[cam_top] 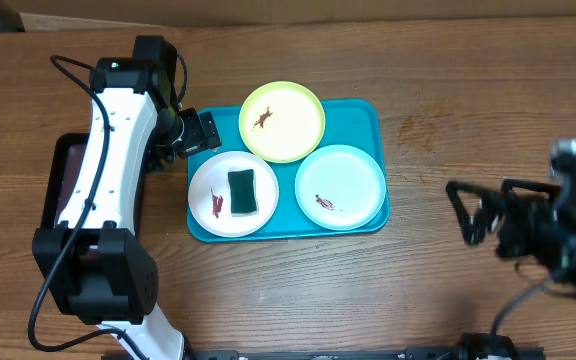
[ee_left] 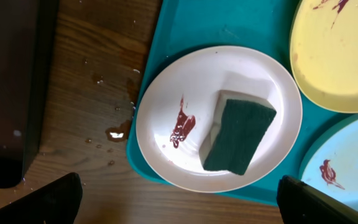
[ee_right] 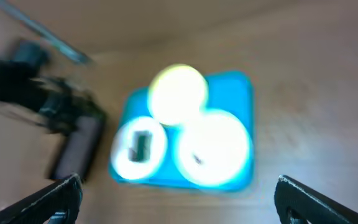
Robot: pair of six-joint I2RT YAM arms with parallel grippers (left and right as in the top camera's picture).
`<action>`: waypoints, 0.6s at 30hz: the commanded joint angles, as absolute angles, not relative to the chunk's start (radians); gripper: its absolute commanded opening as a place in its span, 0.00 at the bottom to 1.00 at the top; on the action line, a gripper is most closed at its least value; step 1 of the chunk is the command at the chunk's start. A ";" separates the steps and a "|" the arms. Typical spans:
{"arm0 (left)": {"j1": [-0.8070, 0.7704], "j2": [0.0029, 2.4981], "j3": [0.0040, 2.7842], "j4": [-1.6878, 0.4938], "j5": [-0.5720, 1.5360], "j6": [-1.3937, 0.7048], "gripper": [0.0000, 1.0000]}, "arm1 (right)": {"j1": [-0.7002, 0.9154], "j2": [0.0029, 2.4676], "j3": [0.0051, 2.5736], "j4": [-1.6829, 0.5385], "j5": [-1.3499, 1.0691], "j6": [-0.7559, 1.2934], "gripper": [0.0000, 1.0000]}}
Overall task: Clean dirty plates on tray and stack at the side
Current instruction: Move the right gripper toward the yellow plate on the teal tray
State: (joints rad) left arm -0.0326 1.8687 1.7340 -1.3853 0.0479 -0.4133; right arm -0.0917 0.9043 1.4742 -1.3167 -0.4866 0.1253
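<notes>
Wood surface (cam_top: 448, 110). Tray (cam_top: 373, 120) holds yellow-green plate (cam_top: 282, 121) at 12 o'clock, white plate (cam_top: 208, 182) with sponge (cam_top: 241, 192) at 8, light blue plate (cam_top: 340, 186) at 4. Left gripper (cam_top: 196, 133) and right gripper (cam_top: 462, 212) released, empty. Black tray (cam_top: 60, 180) half hidden under left arm; right wrist view blurred.

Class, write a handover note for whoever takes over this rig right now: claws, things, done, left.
Left claw: open, empty, by the left edge of the tray.
Right claw: open, empty, right of the tray.
White plate, yellow plate and blue plate lie on the tray, all smeared; sponge on the white plate.
Done: nothing.
To do: wipe all three, stack them aside.
</notes>
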 commanded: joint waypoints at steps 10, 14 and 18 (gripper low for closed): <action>-0.033 1.877 1.729 -1.380 0.044 -0.423 1.00 | -0.089 1.218 1.624 -1.203 -0.986 0.130 0.98; -0.033 1.877 1.729 -1.385 0.044 -0.422 1.00 | 0.000 1.321 1.623 -1.210 -0.776 0.154 0.48; -0.033 1.877 1.729 -1.388 0.044 -0.408 1.00 | 0.190 1.431 1.623 -1.155 -0.567 0.223 0.48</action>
State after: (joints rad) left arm -0.0326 1.8687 1.7340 -1.3849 0.0479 -0.4126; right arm 0.0757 1.3758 1.6062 -1.1786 -0.7456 0.1646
